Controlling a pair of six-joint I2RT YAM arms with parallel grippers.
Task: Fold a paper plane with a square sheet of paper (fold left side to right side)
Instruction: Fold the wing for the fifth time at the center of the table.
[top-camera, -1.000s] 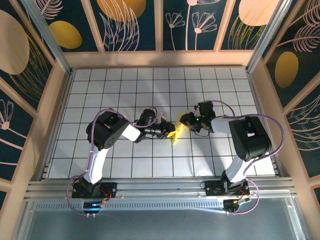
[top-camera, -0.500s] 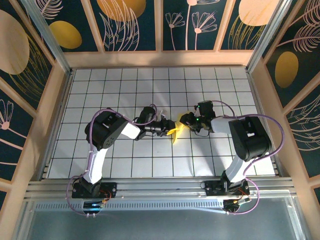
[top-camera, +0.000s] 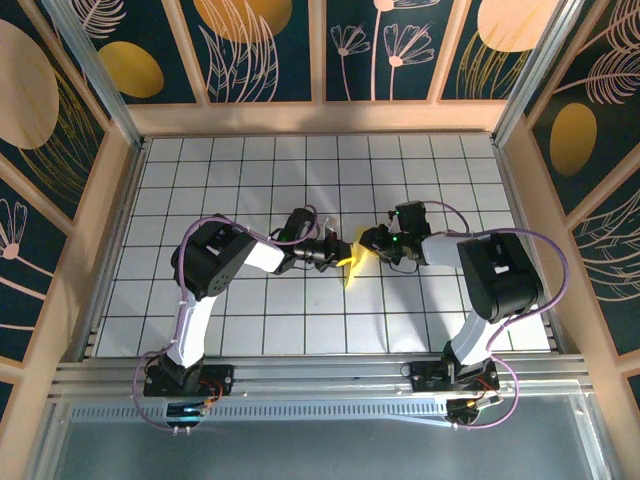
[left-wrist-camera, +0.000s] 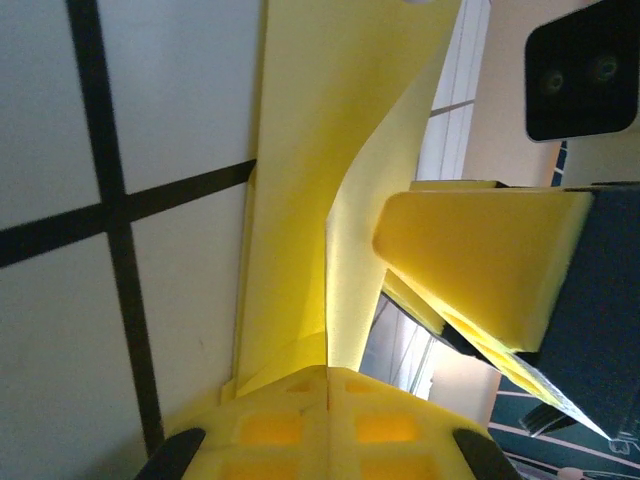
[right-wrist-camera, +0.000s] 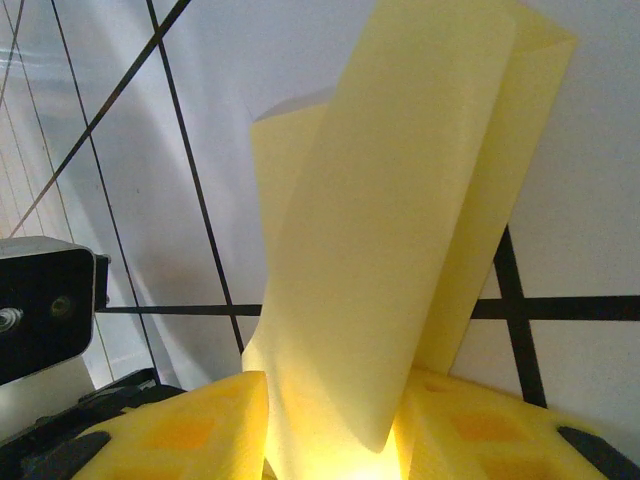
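Note:
The pale-yellow square sheet of paper (top-camera: 351, 265), folded into a narrow creased shape, stands lifted off the table between both grippers near the middle of the grid. My left gripper (top-camera: 338, 254) reaches it from the left. In the left wrist view its yellow pads (left-wrist-camera: 270, 425) meet with the paper's (left-wrist-camera: 300, 200) edge pinched in the seam. My right gripper (top-camera: 368, 242) comes from the right. Its pads (right-wrist-camera: 190, 430) stand a little apart with the paper's (right-wrist-camera: 400, 200) loose layers filling the gap between them.
The white table with a black grid (top-camera: 250, 180) is walled by wooden frames and patterned panels (top-camera: 320, 115). A metal rail (top-camera: 320, 375) runs along the near edge by the arm bases. The right gripper's finger (left-wrist-camera: 480, 260) sits very close to the left gripper.
My left gripper has slid slightly right along the paper and shut on its edge. The right gripper and the paper have stayed almost still.

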